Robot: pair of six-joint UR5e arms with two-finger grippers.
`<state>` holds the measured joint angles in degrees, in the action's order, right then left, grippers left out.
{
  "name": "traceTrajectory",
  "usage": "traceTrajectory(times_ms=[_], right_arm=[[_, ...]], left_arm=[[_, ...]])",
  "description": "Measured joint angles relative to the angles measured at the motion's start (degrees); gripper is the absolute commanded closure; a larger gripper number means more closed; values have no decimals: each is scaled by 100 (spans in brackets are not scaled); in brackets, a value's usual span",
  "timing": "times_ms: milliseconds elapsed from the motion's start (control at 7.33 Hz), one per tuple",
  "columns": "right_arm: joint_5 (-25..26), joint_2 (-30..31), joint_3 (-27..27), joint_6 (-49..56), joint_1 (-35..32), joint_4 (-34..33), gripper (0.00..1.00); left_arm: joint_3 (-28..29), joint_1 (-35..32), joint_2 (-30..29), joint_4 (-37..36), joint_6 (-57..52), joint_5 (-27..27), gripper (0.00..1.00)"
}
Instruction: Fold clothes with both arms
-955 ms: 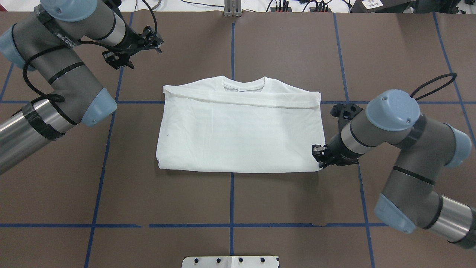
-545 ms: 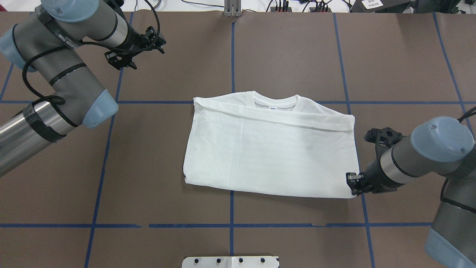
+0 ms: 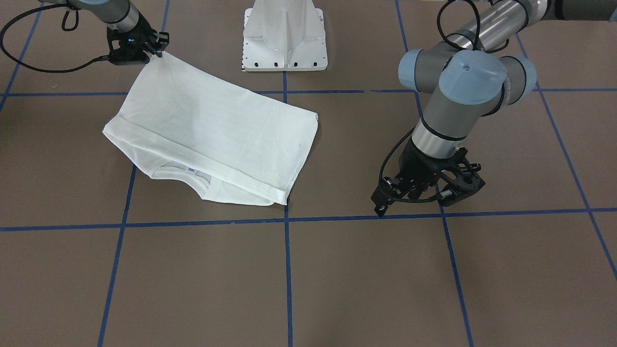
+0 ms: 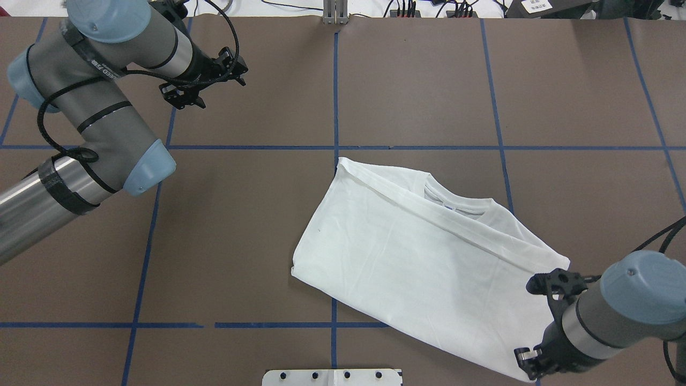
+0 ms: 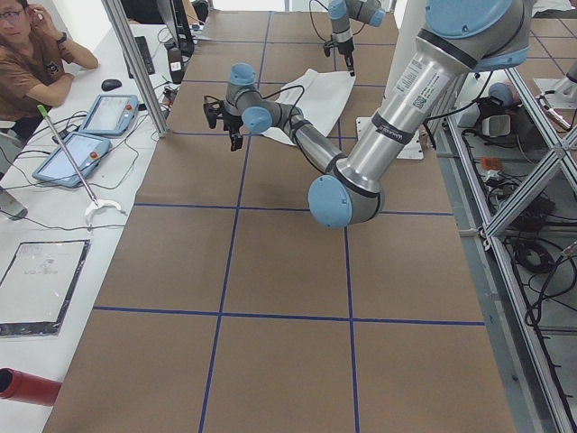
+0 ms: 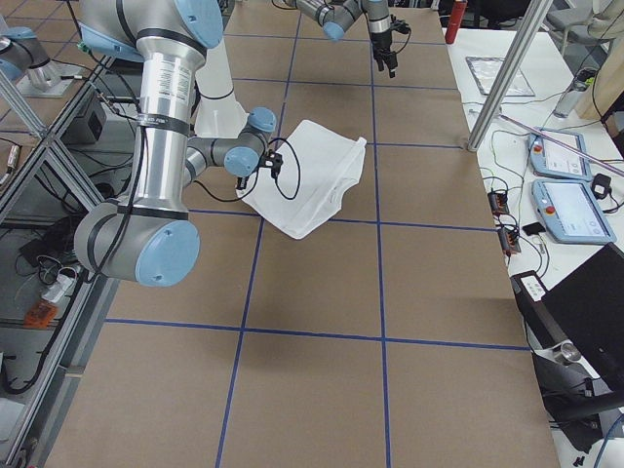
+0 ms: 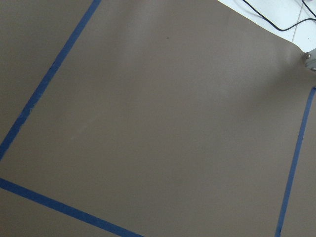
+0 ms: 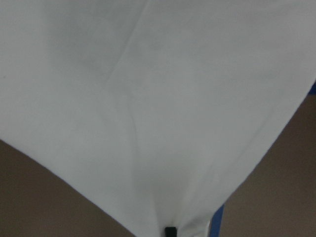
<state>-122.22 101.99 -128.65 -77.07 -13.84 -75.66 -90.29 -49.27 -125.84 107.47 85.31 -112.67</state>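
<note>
Counter [image 4: 429, 80]: brown, with a grid of blue tape lines [image 4: 335, 96].

Left arm [image 4: 96, 107]: far left in the overhead view, barely different from a second ago.

Right arm [image 4: 627, 311]: was mid-counter at the shirt's right edge. It has now swung back toward the robot's near right corner.

Shirt [image 4: 429, 262]: white, already folded into a rough flat rectangle. Sleeves are tucked out of sight and no printed text shows. A second ago it lay square across the centre tape line. Now it is dragged to the robot's right and turned, so it lies diagonal. One corner sits at the centre line and the opposite corner is near the counter's near edge. Most of it lies flat on the counter. The pulled corner is lifted.

Pedestal [image 3: 284, 38]: white, at the robot's edge, near the pulled corner but apart from it.

Right tool [image 4: 528, 362]: clamped on the shirt's near right corner. Its wrist view shows the cloth converging into the pinch.

Left tool [image 4: 210, 80]: fingers look apart and hold nothing. It hangs over bare counter, well apart from the shirt.

Collar [image 4: 455, 201]: ribbed, on the far long side, with the small neck label [image 3: 191, 169] inside it.

Meaning: this looks like a one-arm drag to reposition the shirt, not a fold. The task seems partly done, and a further fold likely needs the left tool brought in.

Containers: none seen. The shirt lies directly on the counter.
</note>
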Motion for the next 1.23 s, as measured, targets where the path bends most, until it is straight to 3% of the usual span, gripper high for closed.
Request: traceTrajectory(times_ms=[136, 409, 682, 1227], right_arm=[[-8, 0, -36, -222, 406, 4, 1], [5, -59, -95, -591, 799, 9, 0], [29, -287, -106, -660, 584, 16, 0], [4, -1452, -178, -655, -1142, 40, 0]], left_arm=[[-65, 52, 7, -3, 23, 73, 2], [-149, 150, 66, 0, 76, 136, 2], [-201, 214, 91, 1, 87, 117, 2], [-982, 911, 103, -474, 159, -64, 1]])
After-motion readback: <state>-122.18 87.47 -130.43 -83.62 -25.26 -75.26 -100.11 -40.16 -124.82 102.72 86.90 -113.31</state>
